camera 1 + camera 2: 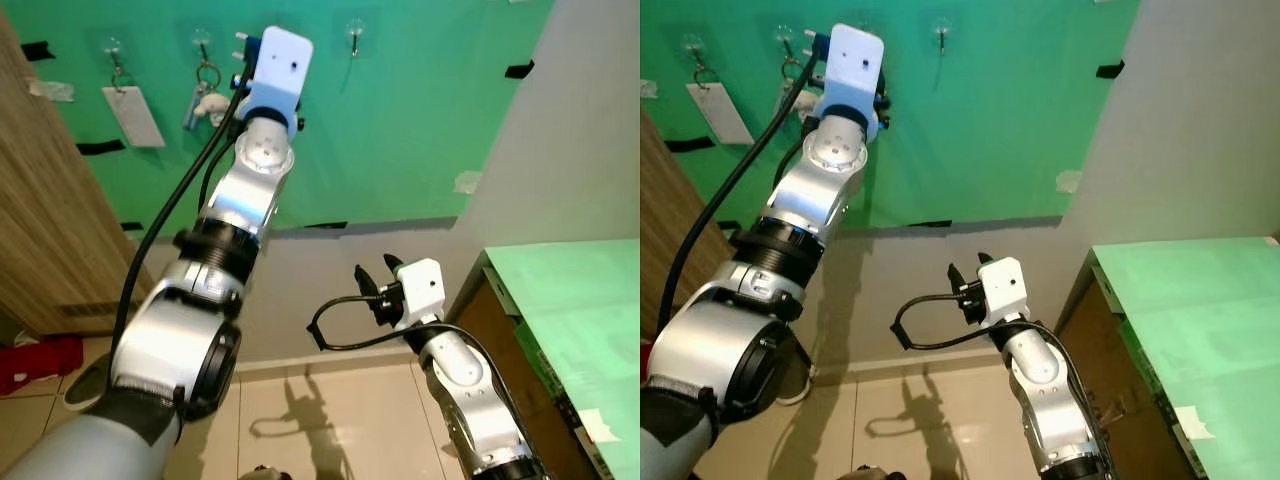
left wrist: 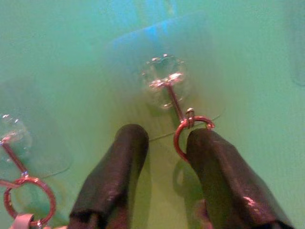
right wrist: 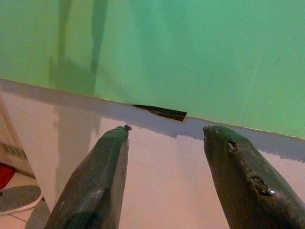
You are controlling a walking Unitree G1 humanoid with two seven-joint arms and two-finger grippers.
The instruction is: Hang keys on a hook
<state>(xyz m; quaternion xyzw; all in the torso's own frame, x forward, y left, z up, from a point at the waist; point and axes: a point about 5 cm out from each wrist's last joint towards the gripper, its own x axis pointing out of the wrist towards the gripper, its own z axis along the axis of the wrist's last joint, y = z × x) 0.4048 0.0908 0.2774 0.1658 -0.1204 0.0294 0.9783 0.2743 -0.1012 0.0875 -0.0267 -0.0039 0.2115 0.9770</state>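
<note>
Your key ring [image 2: 190,133] hangs on the clear hook [image 2: 164,78] stuck to the green sheet [image 1: 420,110], just ahead of the left gripper [image 2: 164,143], whose jaws stand apart with the ring against the inner edge of one finger [image 2: 224,176] and bare sheet between the two. You can see the ring is thin, reddish metal, looped over the hook's stem. To the other finger's outer side, a neighbouring hook [image 2: 12,138] carries a second ring [image 2: 28,200], so room that way is tight. Your left arm [image 1: 235,220] reaches up steeply to the wall. The right gripper [image 3: 164,157] is held low, jaws apart, facing the sheet's lower edge and black tape [image 3: 162,112].
</note>
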